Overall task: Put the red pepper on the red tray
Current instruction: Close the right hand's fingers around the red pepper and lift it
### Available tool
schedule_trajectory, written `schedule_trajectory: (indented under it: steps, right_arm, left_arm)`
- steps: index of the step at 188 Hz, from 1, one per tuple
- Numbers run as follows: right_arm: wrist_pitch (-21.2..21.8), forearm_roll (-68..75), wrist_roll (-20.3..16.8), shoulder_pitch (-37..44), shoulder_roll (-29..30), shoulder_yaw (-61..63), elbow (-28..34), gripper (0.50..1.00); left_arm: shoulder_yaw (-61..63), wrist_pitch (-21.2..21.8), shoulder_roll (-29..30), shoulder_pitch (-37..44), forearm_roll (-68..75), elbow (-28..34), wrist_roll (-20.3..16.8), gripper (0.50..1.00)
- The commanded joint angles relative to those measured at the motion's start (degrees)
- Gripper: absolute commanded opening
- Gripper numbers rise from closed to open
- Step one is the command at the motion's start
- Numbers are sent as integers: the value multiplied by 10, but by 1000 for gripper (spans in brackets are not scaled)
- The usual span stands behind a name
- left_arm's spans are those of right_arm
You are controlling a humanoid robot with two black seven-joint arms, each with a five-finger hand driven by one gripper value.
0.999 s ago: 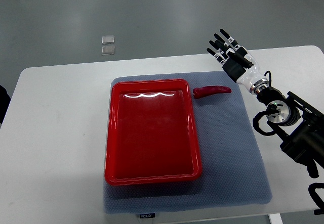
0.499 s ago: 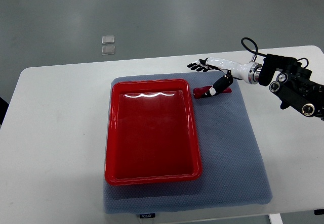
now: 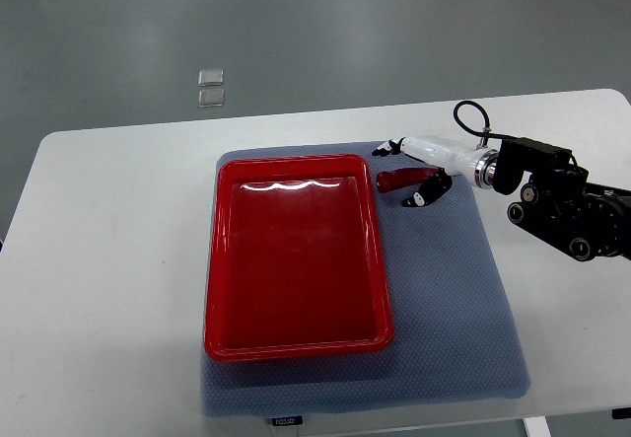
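Observation:
The red pepper point(image 3: 395, 179) lies on the grey mat just right of the red tray's point(image 3: 294, 342) far right corner. The tray holds nothing. My right hand point(image 3: 406, 172) reaches in from the right and straddles the pepper. Its fingers point(image 3: 385, 148) are on the pepper's far side and its thumb point(image 3: 427, 193) on the near side. The fingers are spread and have not closed on the pepper, which rests on the mat. The left arm is out of view.
The grey mat point(image 3: 454, 299) covers the middle of the white table point(image 3: 108, 259). My right forearm point(image 3: 562, 210), with a black cable loop, lies over the table's right side. Two small clear squares point(image 3: 210, 87) lie on the floor beyond the table.
My right hand swung from upright at the far right down to the pepper. In the last half second it dropped lower, so fingers and thumb now sit on either side of the pepper.

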Motion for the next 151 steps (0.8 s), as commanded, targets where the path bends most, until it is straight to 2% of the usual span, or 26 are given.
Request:
schedule_trajectory:
  steps: [1,27,28,52,74,88,93,95,96,98,151]
  right_arm:
    - [-1,0,-8,2,1,0,-11,795]
    - [-1,0,-10,2,1,-1,-13,774]
    - [0,0,-11,2,1,-1,-14,762]
    - [0,0,-11,2,1,-9,-15,756]
    - [0,0,-11,2,1,-24,-22,721]
    - [0,0,-11,2,1,-25,-22,607]
    - [0,0,-11,2,1,-25,-22,542]
    - [0,0,-11,2,1,-25,-22,541]
    - [0,0,-11,2,1,-25,-22,517]
    - [0,0,-11,2,1,-25,-22,500]
    - [8,0,-10,20,-8,-25,-14,500]
  left_arm:
    - [0,0,0,0,0,-1,0,1000]
    - [0,0,0,0,0,-1,0,1000]
    - [0,0,0,0,0,0,0,1000]
    - [0,0,0,0,0,0,0,1000]
    - [0,0,0,0,0,0,0,1000]
    - [0,1,0,0,0,0,0,1000]
    - [0,0,0,0,0,1,0,1000]
    - [0,0,0,0,0,1,0,1000]
    - [0,1,0,0,0,1,0,1000]
    - [0,0,0,0,0,1,0,1000]
    - [0,1,0,0,0,1,0,1000]
